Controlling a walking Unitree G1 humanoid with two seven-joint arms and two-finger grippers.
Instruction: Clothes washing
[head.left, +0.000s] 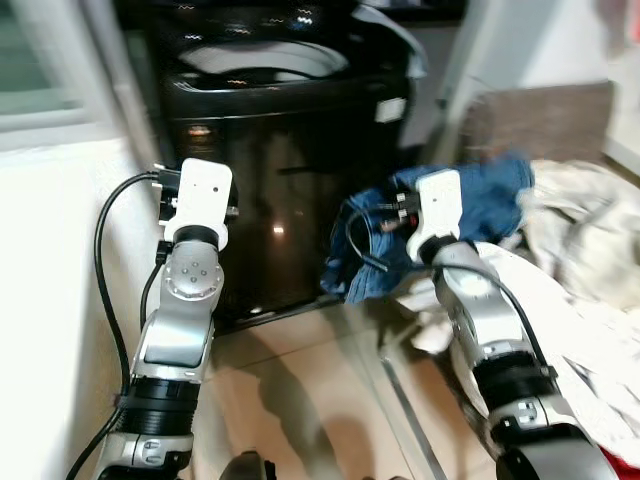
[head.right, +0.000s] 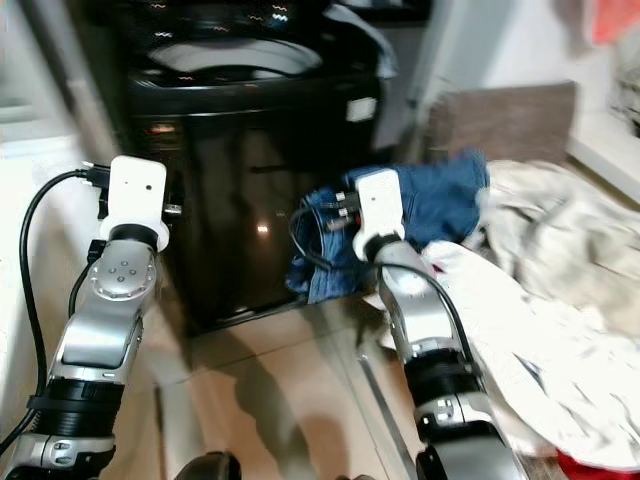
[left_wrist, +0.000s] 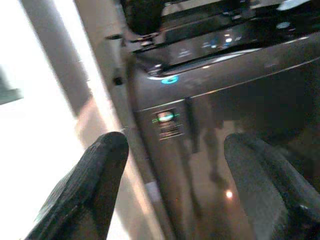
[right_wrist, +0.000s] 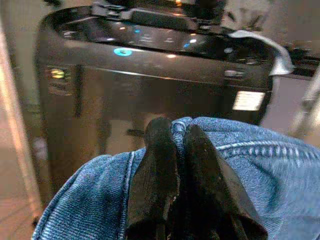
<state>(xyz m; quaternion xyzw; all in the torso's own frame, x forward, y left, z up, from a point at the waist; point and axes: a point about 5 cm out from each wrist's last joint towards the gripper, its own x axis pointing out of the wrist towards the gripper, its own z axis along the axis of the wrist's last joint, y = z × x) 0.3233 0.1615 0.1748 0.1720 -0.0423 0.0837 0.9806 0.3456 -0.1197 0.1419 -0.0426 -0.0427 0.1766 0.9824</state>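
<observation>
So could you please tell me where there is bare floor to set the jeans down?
Bare tiles lie between the two arms, before the washing machine. It is crowded on the robot's right, where the pale laundry pile spreads beside the jeans.

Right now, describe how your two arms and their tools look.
Both arms are silver metal with black collars near the lower joints. Each ends in a white boxy wrist housing, with a black cable looping along it. The left arm has a round silver joint cap with small screws. The left tool and right tool each have two long, rounded black fingers.
</observation>
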